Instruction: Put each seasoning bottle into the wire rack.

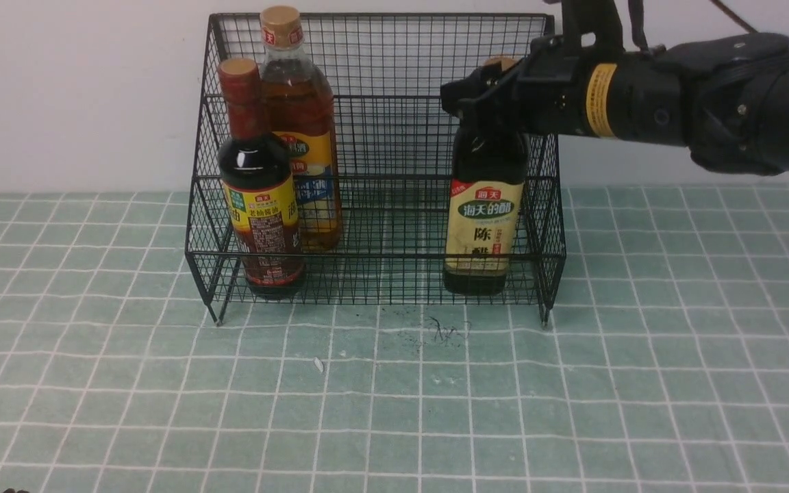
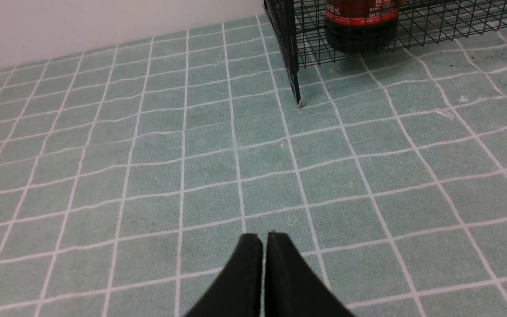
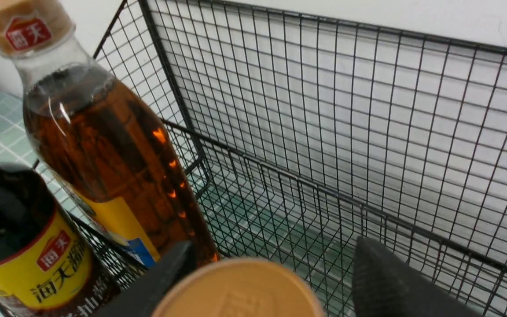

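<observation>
**Third bottle in the rack, right fingers straddling its cap**

All three bottles stand upright in the wire rack [image 1: 381, 164]: the red-necked dark bottle [image 1: 261, 198] on the front tier at the left, the amber bottle [image 1: 298, 130] just behind it, and the dark cream-label bottle [image 1: 485, 205] on the front tier at the right end. Your right gripper [image 1: 487, 96] sits at that last bottle's neck. In the right wrist view the tan cap [image 3: 240, 290] lies between the two fingers [image 3: 385, 281] with mesh showing in the gap on one side, so the fingers look spread wider than the cap; whether the other one touches it you cannot tell.

The bottle's long axis runs straight up, and its cap is directly between your fingers. Your exit therefore looks like a lift along that axis, not a sideways pull, which could tip it against the side mesh.

Your left gripper [image 2: 264, 240] hangs over the bare tiled surface [image 2: 148, 176], fingers pressed together, holding nothing, well apart from the rack.
</observation>
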Controlling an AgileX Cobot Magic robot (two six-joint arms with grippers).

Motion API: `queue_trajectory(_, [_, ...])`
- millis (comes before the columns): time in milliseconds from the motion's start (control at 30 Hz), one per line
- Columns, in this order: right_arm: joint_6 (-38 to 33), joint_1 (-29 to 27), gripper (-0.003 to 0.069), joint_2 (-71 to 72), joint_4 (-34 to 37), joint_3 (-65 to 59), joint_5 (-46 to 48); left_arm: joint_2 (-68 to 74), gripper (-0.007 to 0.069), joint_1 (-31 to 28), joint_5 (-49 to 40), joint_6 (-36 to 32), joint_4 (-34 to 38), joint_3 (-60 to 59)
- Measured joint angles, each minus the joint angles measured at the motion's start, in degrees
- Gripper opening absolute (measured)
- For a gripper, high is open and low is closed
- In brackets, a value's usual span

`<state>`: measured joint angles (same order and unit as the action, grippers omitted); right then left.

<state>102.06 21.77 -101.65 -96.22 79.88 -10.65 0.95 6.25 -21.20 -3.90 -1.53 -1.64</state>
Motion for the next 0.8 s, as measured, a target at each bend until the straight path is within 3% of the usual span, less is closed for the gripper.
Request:
queue_trajectory(167, [0.8, 0.0, 0.0466, 3.0, 0.0, 0.0, 0.3, 0.0, -0.0006, 0.0, 0.0, 0.0, 0.0, 0.0])
queue_trajectory(500, [0.8, 0.0, 0.0447, 14.3, -2.1, -0.1, -0.2, 0.0, -0.0006, 0.0, 0.0, 0.0, 0.0, 0.0])
queue_trajectory(633, [-4.9, 0.0, 0.0340, 20.7, -3.9, -0.1, -0.9, 0.0, -0.0006, 0.0, 0.0, 0.0, 0.0, 0.0])
queue_trajectory(733, [-20.2, 0.0, 0.0202, 25.2, -4.0, -0.1, 0.4, 0.0, -0.0006, 0.0, 0.0, 0.0, 0.0, 0.0])
queue_trajectory(767, [-21.3, 0.0, 0.0183, 25.4, -4.0, -0.1, 0.5, 0.0, -0.0006, 0.0, 0.0, 0.0, 0.0, 0.0])
queue_trajectory(800, [-29.1, 0.0, 0.0128, 26.8, -4.0, -0.1, 2.2, 0.0, -0.0006, 0.0, 0.0, 0.0, 0.0, 0.0])
